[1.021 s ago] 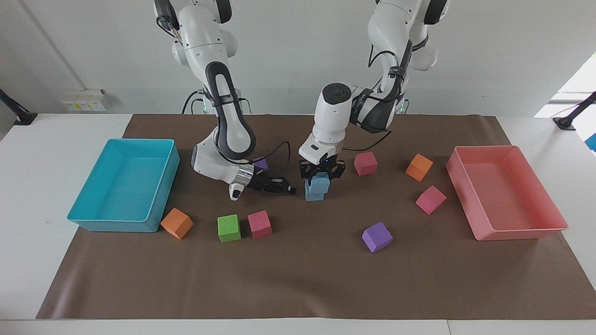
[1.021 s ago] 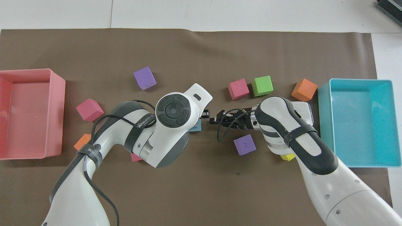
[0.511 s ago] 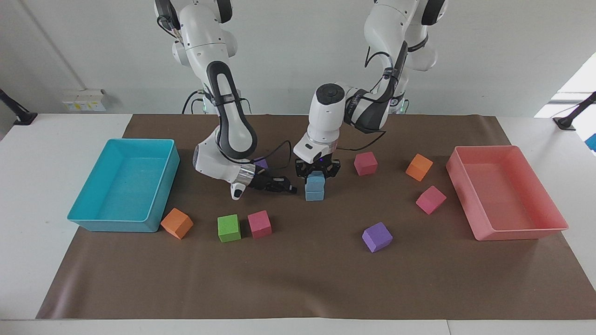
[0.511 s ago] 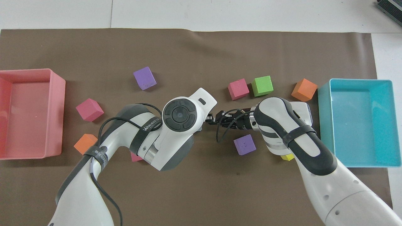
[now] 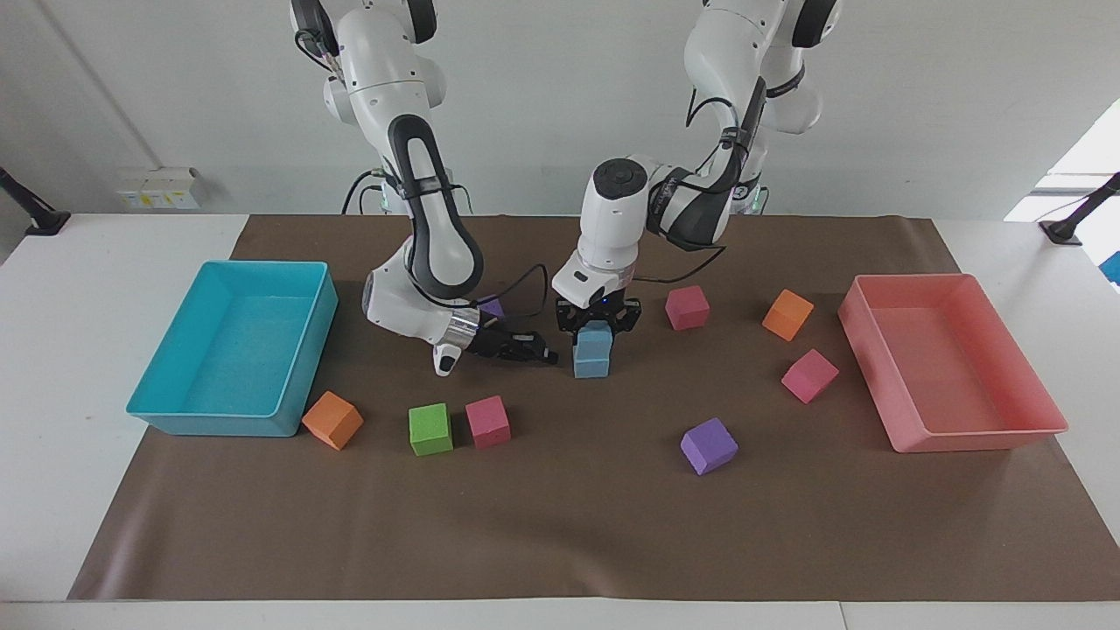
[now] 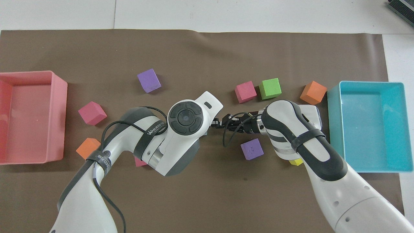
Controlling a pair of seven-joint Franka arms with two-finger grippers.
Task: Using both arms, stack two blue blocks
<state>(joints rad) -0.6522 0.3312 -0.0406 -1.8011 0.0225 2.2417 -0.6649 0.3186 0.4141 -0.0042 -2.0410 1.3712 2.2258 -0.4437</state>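
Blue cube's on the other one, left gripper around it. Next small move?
Probably lift the left gripper straight up. The upper blue block sits squarely on the lower blue block, so the stack looks made; a straight rise should avoid nudging it. The right gripper rests shut beside the stack and can wait.
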